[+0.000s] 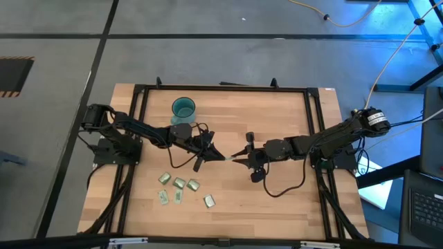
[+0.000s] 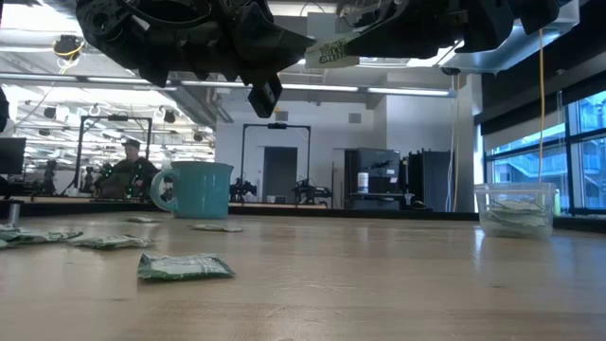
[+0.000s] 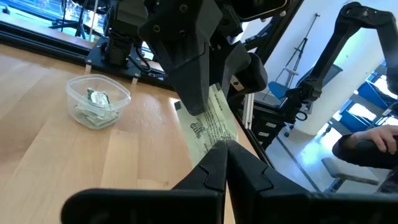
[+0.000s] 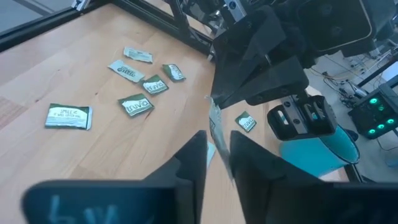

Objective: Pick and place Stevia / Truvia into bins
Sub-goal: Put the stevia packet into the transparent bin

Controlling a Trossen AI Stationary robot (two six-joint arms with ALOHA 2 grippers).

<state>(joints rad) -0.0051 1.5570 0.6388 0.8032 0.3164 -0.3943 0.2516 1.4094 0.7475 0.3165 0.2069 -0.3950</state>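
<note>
Table (image 1: 277,207) of pale wood planks carries both arms, meeting nose to nose above its middle. Left gripper (image 1: 220,156) has its fingers pressed together on one end of a pale green-and-white sachet (image 3: 211,121), held in the air clear of the wood. Right gripper (image 1: 237,155) faces it from the other side, fingers (image 4: 193,155) standing a little apart on either side of the sachet's far end; whether they pinch it yet, cannot tell. Teal cup (image 1: 183,108) stands near the far edge, on the left arm's side. Clear plastic cup (image 3: 97,101) sits on the wood with a few sachets inside. Loose sachets (image 1: 178,188) lie scattered flat near the front edge, below the left gripper, well apart from both cups.
</note>
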